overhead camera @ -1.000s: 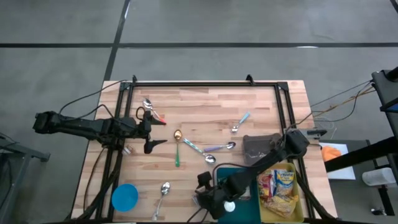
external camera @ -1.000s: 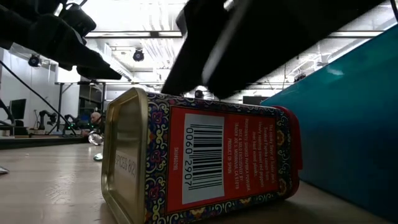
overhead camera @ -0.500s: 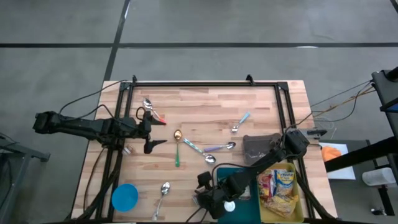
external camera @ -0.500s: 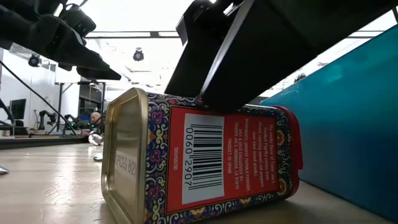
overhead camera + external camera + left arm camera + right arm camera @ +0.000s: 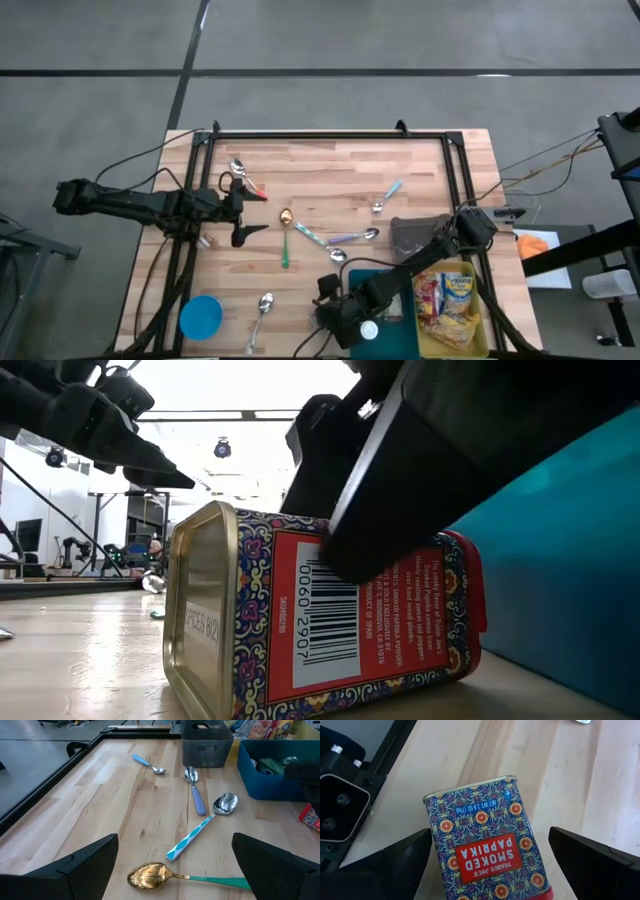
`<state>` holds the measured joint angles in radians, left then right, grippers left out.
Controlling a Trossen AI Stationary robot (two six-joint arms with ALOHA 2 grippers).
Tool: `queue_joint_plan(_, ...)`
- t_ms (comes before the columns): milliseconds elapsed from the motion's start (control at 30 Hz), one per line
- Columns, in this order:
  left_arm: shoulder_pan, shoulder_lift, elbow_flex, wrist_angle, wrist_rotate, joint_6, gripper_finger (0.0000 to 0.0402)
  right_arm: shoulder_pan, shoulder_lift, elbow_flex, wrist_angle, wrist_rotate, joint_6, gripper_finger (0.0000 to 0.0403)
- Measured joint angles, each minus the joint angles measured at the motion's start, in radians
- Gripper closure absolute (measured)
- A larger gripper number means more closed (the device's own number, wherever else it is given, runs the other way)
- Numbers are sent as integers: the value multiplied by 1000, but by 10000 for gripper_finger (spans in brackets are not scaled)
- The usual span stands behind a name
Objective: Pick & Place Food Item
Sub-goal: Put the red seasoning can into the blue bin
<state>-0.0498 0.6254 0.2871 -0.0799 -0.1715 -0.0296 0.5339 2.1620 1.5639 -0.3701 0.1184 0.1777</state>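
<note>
wood table [image 5: 330,170] | spoons [image 5: 286,219], paprika tin [image 5: 487,845], bins [image 5: 418,236]

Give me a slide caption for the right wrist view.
Open right end effector poised over patterned smoked paprika tin lying on wooden table.

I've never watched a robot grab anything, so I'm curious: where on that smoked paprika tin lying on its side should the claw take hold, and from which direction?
Probably from straight above, across the narrow width of the paprika tin, fingers on its two long side walls. It lies flat, label up, so those walls are exposed and parallel. The right gripper is open and straddles it; the left gripper waits over the spoons.
</note>
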Motion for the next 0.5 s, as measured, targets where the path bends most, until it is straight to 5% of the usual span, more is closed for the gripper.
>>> queue_joint_plan(500, 0, 0, 0, 0, 0, 1, 9, -1, -1, -24, 33, -16, 9, 3)
